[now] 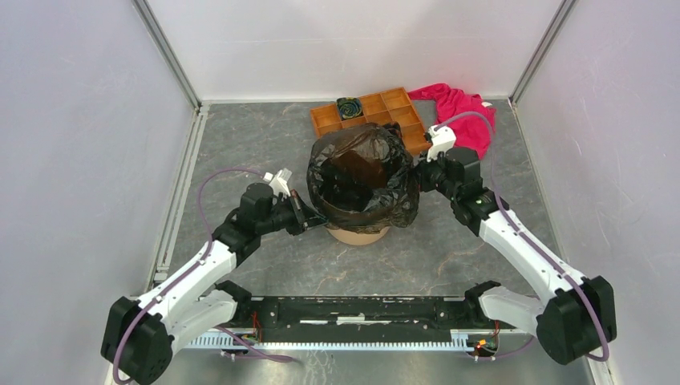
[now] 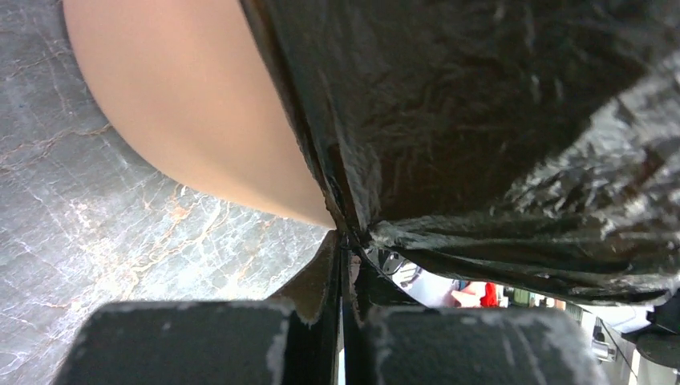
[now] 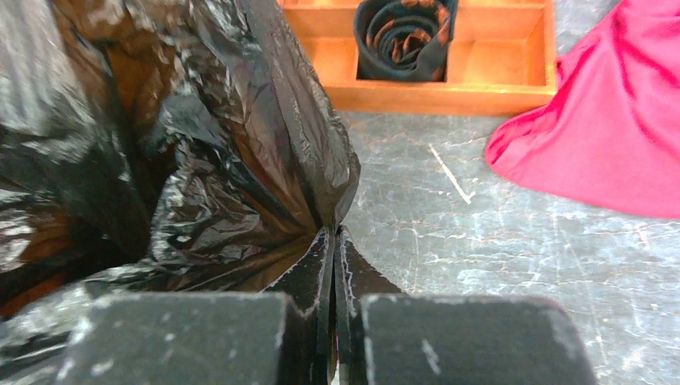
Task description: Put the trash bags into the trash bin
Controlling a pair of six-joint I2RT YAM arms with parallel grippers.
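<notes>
Left fingers [image 2: 184, 345] and right fingers [image 3: 473, 337] both pinch my trash bag [image 1: 365, 172] rim. It's draped over the bin [image 1: 358, 235].

Both arms reach forward and inward. The left gripper [image 1: 305, 215] pinches the trash bag [image 1: 361, 172] at its eight o'clock, jaws closed. The right gripper [image 1: 418, 173] does the same at three o'clock.

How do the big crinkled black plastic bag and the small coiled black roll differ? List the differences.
The big crinkled black plastic bag is spread open over the light-orange round bucket; the small coiled black roll is wound tight in a flat orange tray's compartment. The bag is far larger than the roll. The left gripper and right gripper pinch the bag; nothing touches the roll. Both are black.
</notes>
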